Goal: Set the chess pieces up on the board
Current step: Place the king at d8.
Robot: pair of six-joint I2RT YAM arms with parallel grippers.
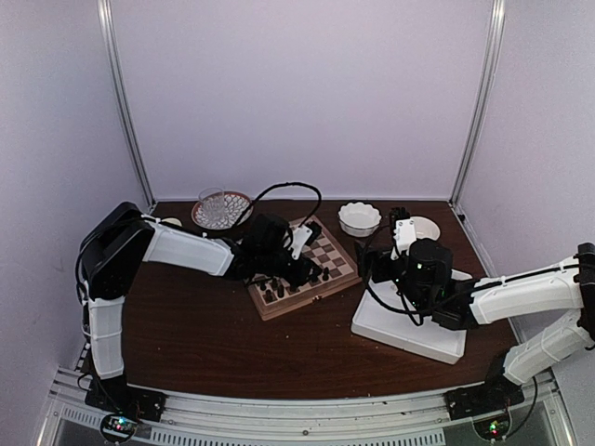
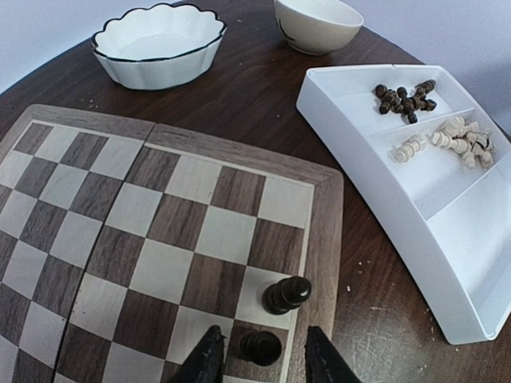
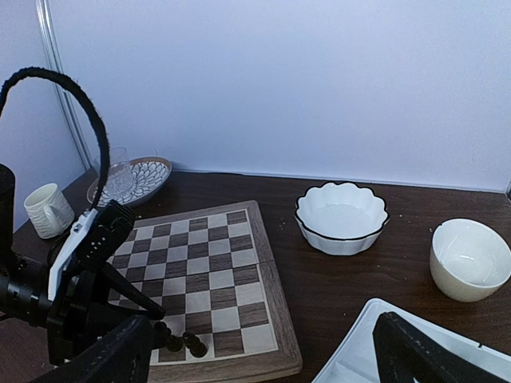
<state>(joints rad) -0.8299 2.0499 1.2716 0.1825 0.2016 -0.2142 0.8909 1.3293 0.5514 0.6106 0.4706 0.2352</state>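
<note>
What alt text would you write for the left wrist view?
A dark chess piece stands between the open left fingers at the board's edge, another dark piece just beyond. To the right, a white tray holds dark pieces and pale pieces.

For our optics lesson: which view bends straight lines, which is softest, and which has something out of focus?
Left wrist view: lens curvature bows the board and the white tray; top external view: softest, chess pieces merge into dark blobs; right wrist view: the right pincer looms dark and soft-edged.

Left gripper (image 2: 263, 339), right gripper (image 3: 267, 339): jaws apart
</note>
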